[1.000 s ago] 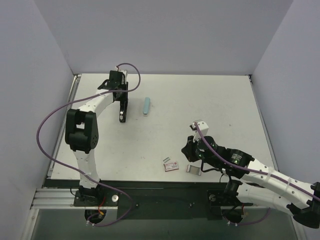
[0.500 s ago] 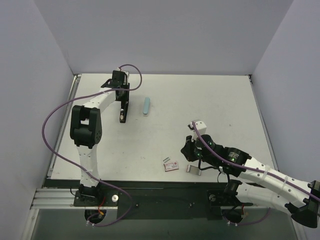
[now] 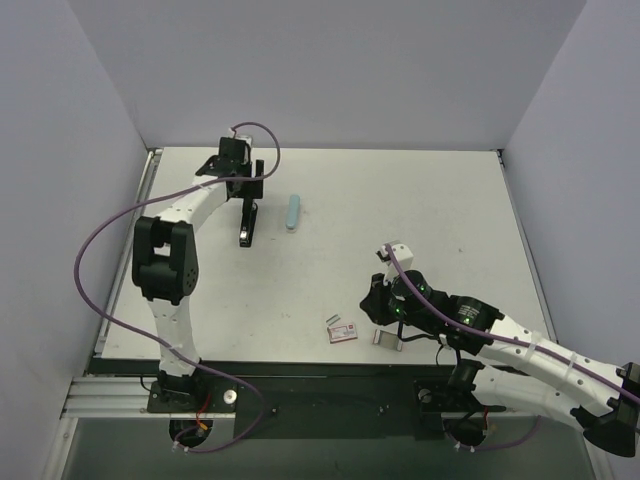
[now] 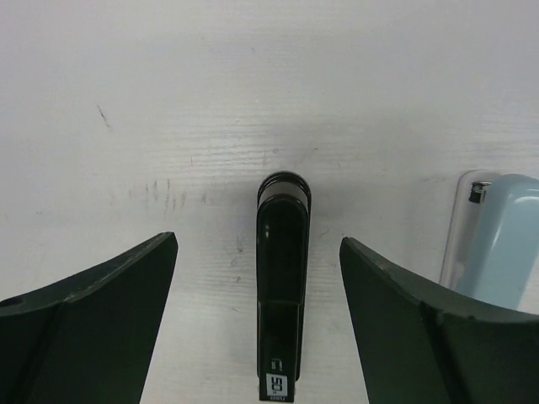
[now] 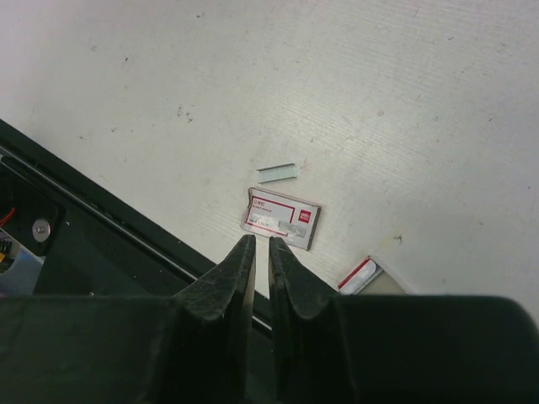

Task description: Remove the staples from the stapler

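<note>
Silvery thin staple strip (image 5: 276, 172) beside flat red-white box (image 5: 281, 217)

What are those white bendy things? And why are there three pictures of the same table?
Those are robots: a left arm and a right arm, bolted to a table. One picture looks down from above. The other two come from small cameras on each wrist, so you see that arm's own fingers. The left gripper is wide open, with a black stapler lying between its fingers, not pinched. A light blue thing lies beside it. The right gripper is almost closed and holds nothing. Ahead of it lie a short strip of staples, a little red-and-white box and another red-and-white piece.
</note>
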